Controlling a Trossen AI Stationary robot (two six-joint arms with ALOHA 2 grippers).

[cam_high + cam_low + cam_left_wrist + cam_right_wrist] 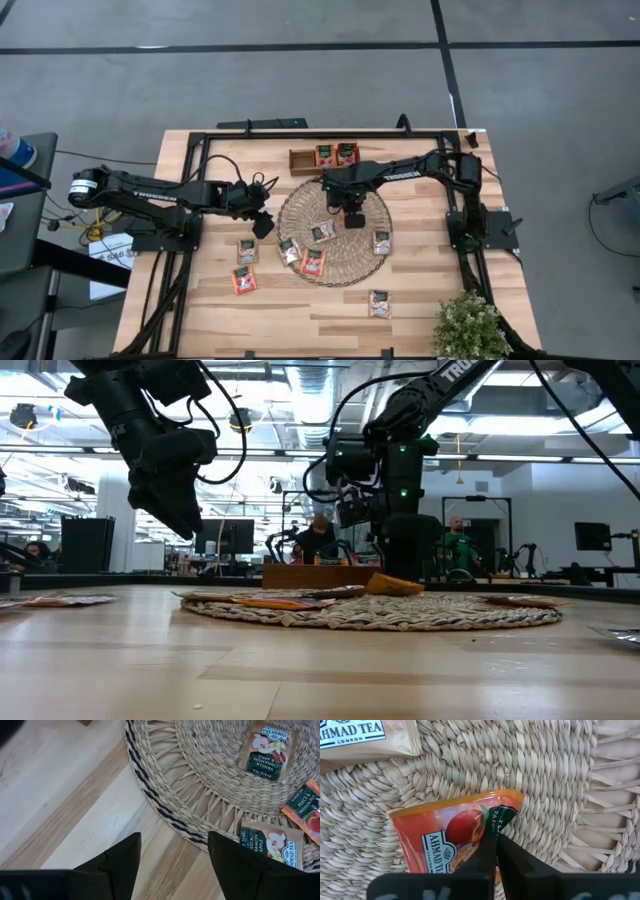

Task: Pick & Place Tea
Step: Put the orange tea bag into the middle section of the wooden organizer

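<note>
Peach tea sachet (451,837) on the woven mat (300,210) is pinched edgewise by the right gripper (496,851), ready for lifting; left gripper (172,862) waits, fingers apart.

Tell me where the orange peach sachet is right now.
The orange peach sachet lies on the woven mat near its centre, pinched by the right claw, below the wooden tray.

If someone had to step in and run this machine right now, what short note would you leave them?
Right tool: shut on an orange tea sachet, over the middle of the round woven mat.
Left tool: open, empty, above the mat's left rim.
Done: two sachets lie in the wooden tray at the table's far edge.
Left: four more sachets on the mat, three on the table outside it, plus the one now gripped.
</note>
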